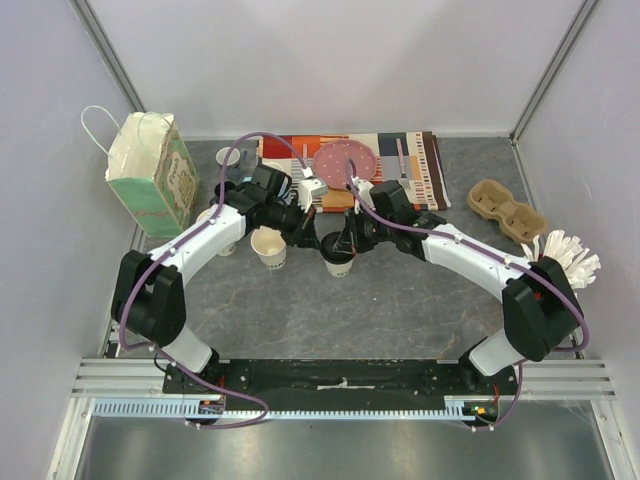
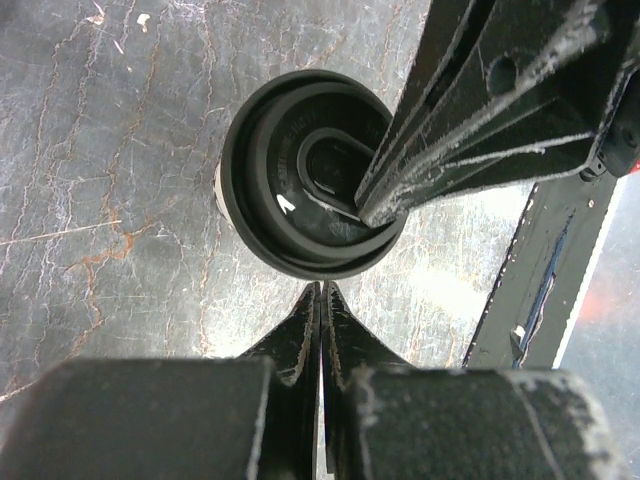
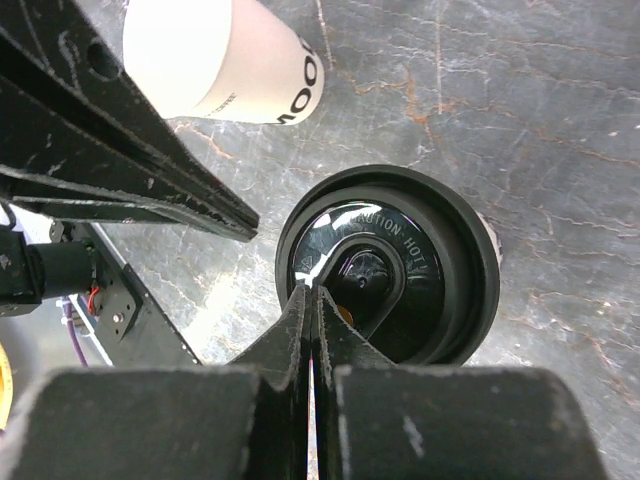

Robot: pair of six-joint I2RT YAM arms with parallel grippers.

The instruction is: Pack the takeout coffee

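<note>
Overhead view: bright, even, diffuse light from above; soft shadows on the grey worktop (image 1: 400, 300); pale walls (image 1: 330, 60) nearly washed out. Wrist views: strong white glare on the worktop beside the black lid (image 2: 290, 200), whose glossy centre carries highlights; bases of the left tool (image 2: 320, 290) and right tool (image 3: 312, 292) blurred, out of focus in the foreground.

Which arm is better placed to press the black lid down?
Right. The right gripper, shut, sits over the middle of the lid; the left gripper, also shut, is just outside its rim.
</note>
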